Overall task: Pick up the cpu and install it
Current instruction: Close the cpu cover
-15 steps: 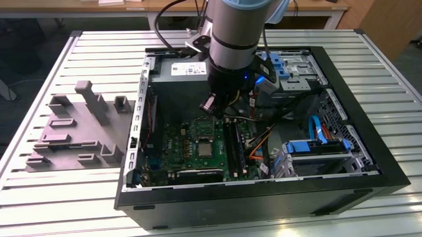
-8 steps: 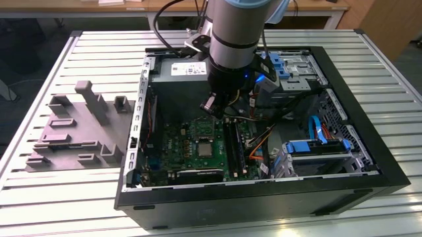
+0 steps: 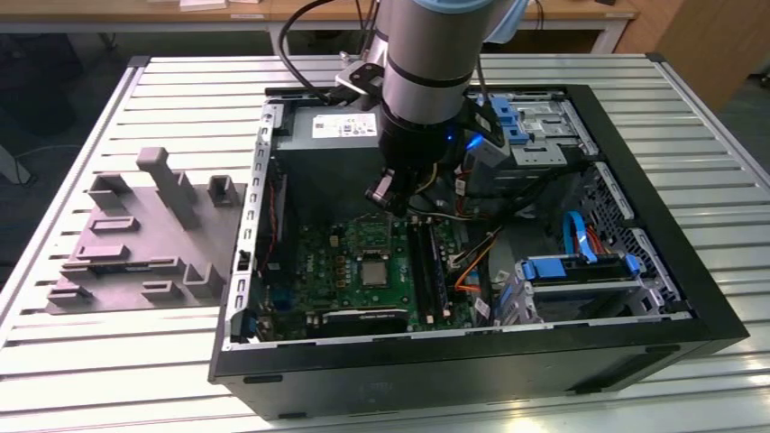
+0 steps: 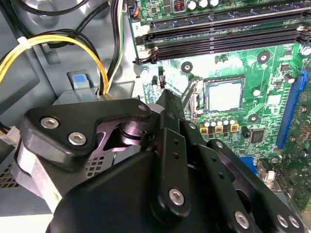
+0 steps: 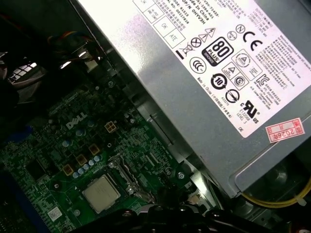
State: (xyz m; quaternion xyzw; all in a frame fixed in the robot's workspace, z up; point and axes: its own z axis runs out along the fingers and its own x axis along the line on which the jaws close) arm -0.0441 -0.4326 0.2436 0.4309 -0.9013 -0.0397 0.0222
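Observation:
The cpu (image 3: 375, 271) is a small pale silvery square. It lies flat inside the black socket frame (image 3: 374, 258) on the green motherboard (image 3: 316, 271) in the open computer case. Both wrist views show the cpu (image 4: 224, 94) (image 5: 101, 193) in that socket, and a thin metal lever (image 4: 188, 93) stands tilted beside it. My gripper (image 3: 398, 200) hangs over the motherboard's far end, near the power supply. It is above the cpu and clear of it. In the second wrist view, the gripper (image 4: 167, 97) and its black linkage take up the foreground.
A grey power supply box (image 3: 327, 132) (image 5: 209, 73) with a white label sits at the back of the case. Memory slots (image 4: 228, 38), yellow and black cables (image 4: 58, 43) and a blue-clipped drive cage (image 3: 580, 272) crowd the inside. A grey block fixture (image 3: 139, 236) stands on the slatted table at the exterior view's left.

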